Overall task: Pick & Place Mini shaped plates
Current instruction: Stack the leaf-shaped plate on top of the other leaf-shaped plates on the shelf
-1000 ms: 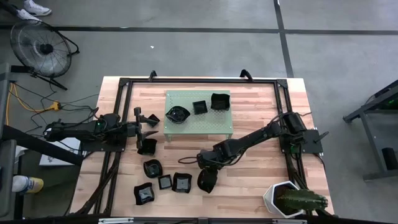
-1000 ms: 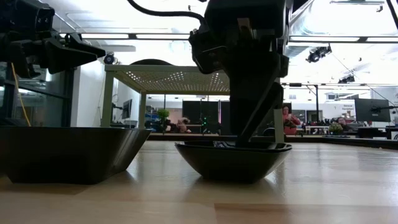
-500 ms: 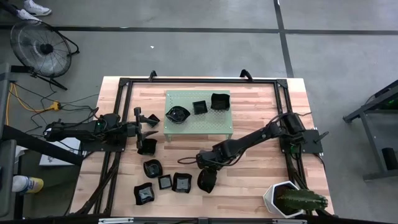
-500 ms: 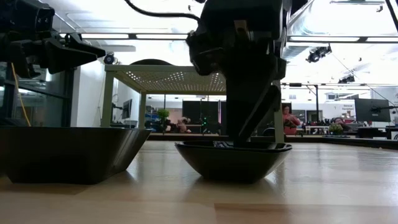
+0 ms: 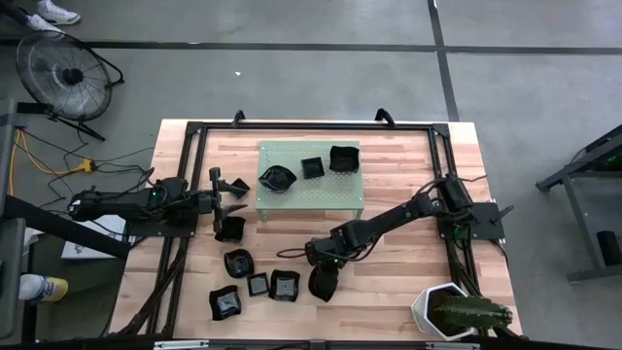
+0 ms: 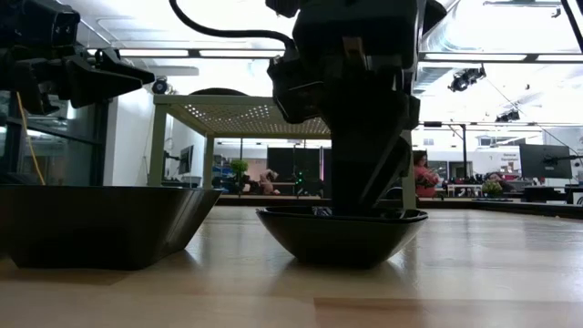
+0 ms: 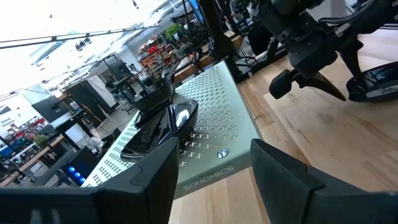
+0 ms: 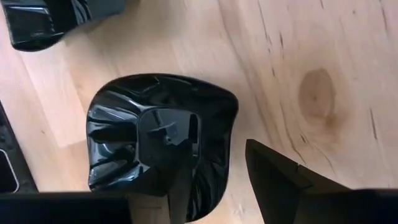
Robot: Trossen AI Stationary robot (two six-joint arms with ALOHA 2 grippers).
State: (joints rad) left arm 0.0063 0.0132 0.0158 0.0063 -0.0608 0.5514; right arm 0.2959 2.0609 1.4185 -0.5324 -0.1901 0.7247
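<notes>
In the high view my right pincer [image 5: 324, 264] has crept a little further toward the lower centre of the frame over the last second, settling onto the rounded plate [image 5: 323, 282] that sits on the wooden surface [image 5: 408, 156] there. The right wrist view shows its fingers spread, one down inside the glossy plate [image 8: 158, 146] and the other outside the rim, straddling the edge but not yet pinching it. From table height, the arm's dark bulk has dropped lower over that dish [image 6: 342, 232], which rests flat and looks unmoved. I read this as the final approach finished; closing on the rim is what comes next, and a slick rim could slip.

Five more black plates [image 5: 255, 283] lie loose toward the lower left. Three are already on the green perforated stand [image 5: 306, 199] in the upper centre. My left pincer [image 5: 233, 190] waits just left of the stand, fingers spread and empty, as its wrist view confirms. The white pot [image 5: 439, 309] sits at lower right.
</notes>
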